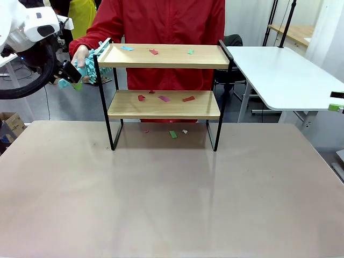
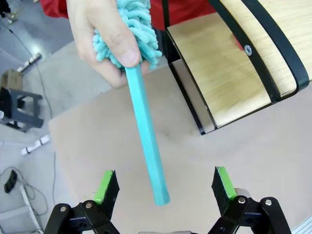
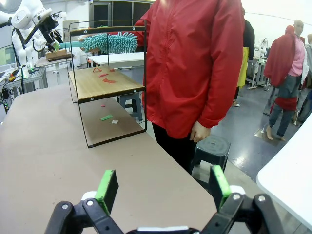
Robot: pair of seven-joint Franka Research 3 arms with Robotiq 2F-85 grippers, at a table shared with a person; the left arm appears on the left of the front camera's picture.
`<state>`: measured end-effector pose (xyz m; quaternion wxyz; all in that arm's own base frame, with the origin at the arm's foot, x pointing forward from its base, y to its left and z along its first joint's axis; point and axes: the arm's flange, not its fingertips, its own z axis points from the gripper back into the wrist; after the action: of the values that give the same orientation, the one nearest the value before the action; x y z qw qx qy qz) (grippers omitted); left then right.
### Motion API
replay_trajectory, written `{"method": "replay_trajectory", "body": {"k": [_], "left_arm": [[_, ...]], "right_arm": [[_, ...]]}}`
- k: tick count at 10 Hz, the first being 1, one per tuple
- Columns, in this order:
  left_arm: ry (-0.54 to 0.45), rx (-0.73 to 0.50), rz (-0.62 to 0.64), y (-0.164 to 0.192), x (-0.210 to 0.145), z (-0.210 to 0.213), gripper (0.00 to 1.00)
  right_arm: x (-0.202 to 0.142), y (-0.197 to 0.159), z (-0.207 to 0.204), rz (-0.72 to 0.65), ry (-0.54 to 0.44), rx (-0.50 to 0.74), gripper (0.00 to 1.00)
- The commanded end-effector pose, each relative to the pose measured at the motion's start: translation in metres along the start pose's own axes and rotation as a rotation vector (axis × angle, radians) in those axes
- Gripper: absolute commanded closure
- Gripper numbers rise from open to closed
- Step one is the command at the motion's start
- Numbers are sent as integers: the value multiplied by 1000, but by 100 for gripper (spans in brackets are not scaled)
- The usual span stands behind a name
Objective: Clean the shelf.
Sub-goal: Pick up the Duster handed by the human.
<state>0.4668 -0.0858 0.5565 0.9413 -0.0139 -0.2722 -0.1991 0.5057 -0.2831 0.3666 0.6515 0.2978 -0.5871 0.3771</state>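
So there's a big beige-grey tabletop (image 1: 172, 204), and toward its far edge, about in the middle, stands the two-tier shelf of light wooden boards in a thin black metal frame (image 1: 172, 58). A person in a red jacket (image 1: 161, 21) is right behind it. The white left arm's tool (image 1: 72, 72) hangs off the shelf's top-left corner, just beside the side rail and about level with the top board. The right tool (image 1: 336, 102) is well apart from it, way out past the right end. The person's hand (image 1: 80, 54) grips the fluffy end of a teal chenille duster with a straight teal handle (image 1: 94, 64) and holds it out next to that same corner. In the left wrist view the handle (image 2: 146, 136) points down between the green pads of the left tool (image 2: 165, 183). The jaws are spread wide, with a gap either side, so nothing is gripped. The right tool (image 3: 163, 187) is wide open too, holding nothing, with the shelf far off up-left. Small coloured paper scraps (image 1: 164, 98) lie on both boards and on the tabletop underneath.
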Motion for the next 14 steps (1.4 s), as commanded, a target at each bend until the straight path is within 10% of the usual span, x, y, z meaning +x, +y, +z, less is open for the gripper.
{"method": "replay_trajectory", "body": {"k": [1,5,14], "left_arm": [[-10,-17,47,1,5,0,0],[-77,-31,100,7,9,-4,100],[-56,72,183,11,16,-11,100]], "right_arm": [[8,2,-2,-11,15,-12,0],[8,2,-2,-11,15,-12,0],[8,2,-2,-11,15,-12,0]]}}
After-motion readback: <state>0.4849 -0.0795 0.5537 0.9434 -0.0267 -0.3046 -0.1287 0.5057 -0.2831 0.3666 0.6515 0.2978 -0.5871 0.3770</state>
